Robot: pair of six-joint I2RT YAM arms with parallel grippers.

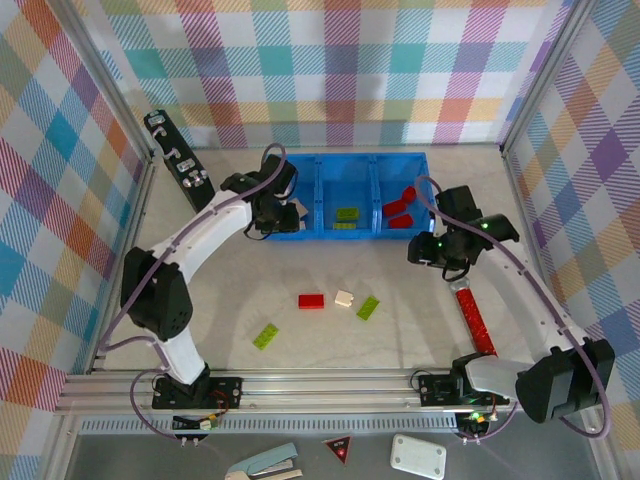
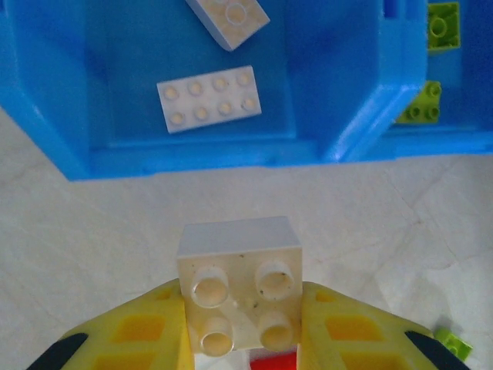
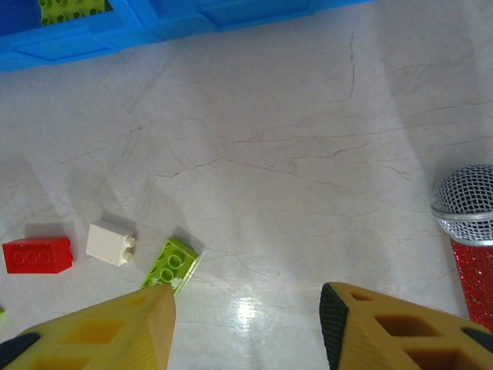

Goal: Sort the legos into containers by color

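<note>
a: from above, where's the left gripper (image 1: 283, 218)?
b: right at the near wall of the blue tray (image 1: 340, 236), by its left compartment. i'd guess it's lined up there because that's the cream compartment.
a: and the rest of the tray?
b: green bricks (image 1: 347, 215) in the middle, red bricks (image 1: 400, 208) on the right. nearer than the tray, a loose red brick (image 1: 311, 300), a small cream one (image 1: 344, 298) and two loose greens (image 1: 368, 308) lie on the table. the right gripper (image 1: 445, 262) hangs off the tray's right end.
a: left wrist view?
b: the left gripper (image 2: 243, 308) has its jaws pinching the held cream brick (image 2: 239, 281) by its sides, studs toward the camera. it sits just short of the tray (image 2: 216, 158) wall. two white bricks (image 2: 208, 99) lie in the compartment beyond, so the colour matches.
a: right wrist?
b: the right gripper (image 3: 246, 316) has its jaws spread with nothing between them, over bare table near the tray (image 3: 77, 38). the loose red brick (image 3: 37, 254), small cream one (image 3: 110, 243) and a green (image 3: 171, 264) sit farther from the tray, beside one finger. a microphone (image 3: 466, 204) lies on the other side. it looks ready for the next pick.
</note>
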